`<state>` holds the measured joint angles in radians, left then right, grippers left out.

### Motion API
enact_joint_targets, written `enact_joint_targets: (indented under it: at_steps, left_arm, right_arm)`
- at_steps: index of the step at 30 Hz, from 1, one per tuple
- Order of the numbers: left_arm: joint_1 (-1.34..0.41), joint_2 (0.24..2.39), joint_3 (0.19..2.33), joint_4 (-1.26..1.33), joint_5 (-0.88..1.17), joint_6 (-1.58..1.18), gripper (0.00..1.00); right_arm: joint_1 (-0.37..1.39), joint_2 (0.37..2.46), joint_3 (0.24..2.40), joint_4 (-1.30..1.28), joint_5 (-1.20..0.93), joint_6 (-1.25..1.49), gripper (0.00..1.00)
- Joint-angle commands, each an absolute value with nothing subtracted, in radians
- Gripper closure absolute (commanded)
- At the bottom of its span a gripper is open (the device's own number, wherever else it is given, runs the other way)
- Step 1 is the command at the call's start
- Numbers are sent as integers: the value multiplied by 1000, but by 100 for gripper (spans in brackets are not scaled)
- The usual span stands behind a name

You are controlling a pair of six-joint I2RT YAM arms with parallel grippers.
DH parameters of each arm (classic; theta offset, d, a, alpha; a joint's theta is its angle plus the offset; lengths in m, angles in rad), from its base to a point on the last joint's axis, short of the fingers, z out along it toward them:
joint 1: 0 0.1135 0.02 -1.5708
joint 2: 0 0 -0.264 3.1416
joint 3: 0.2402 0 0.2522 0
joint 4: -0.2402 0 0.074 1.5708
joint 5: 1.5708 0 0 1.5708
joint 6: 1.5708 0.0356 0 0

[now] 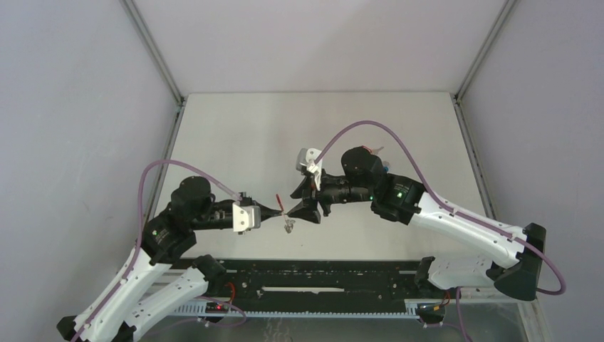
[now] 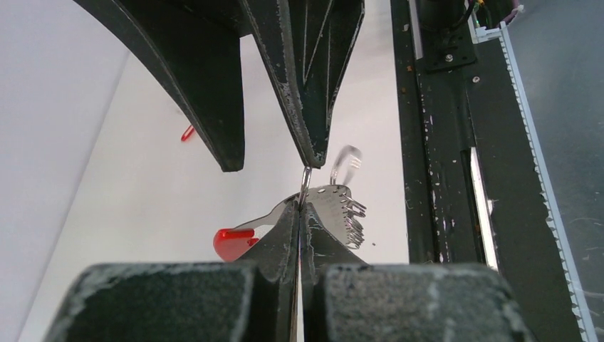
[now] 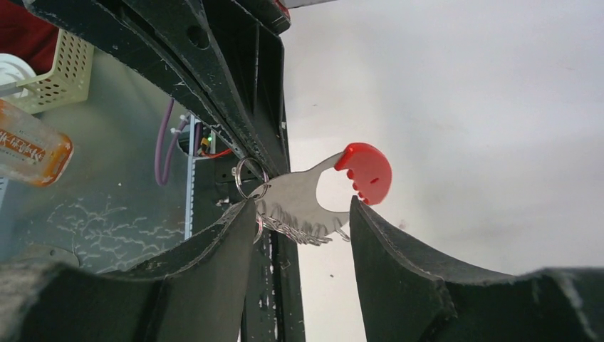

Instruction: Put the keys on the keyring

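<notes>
light: bright, even | shadows: faint | blur: left tool (image 2: 300, 214) base | sharp: keyring (image 2: 335, 201)

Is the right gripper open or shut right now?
Open: the right gripper has its fingers apart, the keyring showing in the gap; the shut left gripper holds it.

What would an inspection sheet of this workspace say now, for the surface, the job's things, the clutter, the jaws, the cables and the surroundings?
Surface: pale table; black rail along its near edge.
Job's things: keyring held above the table, red band and silver rings showing; small red piece lies on the table beyond, perhaps a key tag; blue tag partly seen by the right arm.
Clutter: nothing seen.
Grippers: left gripper jaws shut on the keyring; right gripper jaws open, one either side of it.
Cables: purple cables loop over both arms, away from the jaws.
Surroundings: grey walls; yellow basket and bottle past the near rail.
</notes>
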<state>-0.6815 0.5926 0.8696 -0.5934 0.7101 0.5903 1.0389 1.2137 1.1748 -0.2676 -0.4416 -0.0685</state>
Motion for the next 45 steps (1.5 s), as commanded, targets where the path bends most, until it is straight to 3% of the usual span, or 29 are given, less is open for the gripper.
enact_joint_targets:
  at_steps: [1, 17, 34, 41, 45]
  left_arm:
    - [-689, 579, 906, -557, 719, 561, 100]
    - [-689, 572, 910, -564, 716, 541, 100]
    - [-688, 592, 925, -568, 719, 531, 100]
    - [-689, 597, 927, -568, 714, 525, 100]
    - [-688, 595, 924, -570, 716, 525, 100]
  right_arm:
    - [1072, 1199, 1169, -212, -423, -43, 40]
    - [1106, 1119, 1133, -173, -324, -58, 36]
    - [1126, 1161, 1155, -141, -405, -147, 41]
    - [1140, 1187, 1171, -149, -415, -162, 52]
    - [1141, 1186, 1173, -145, -405, -163, 66]
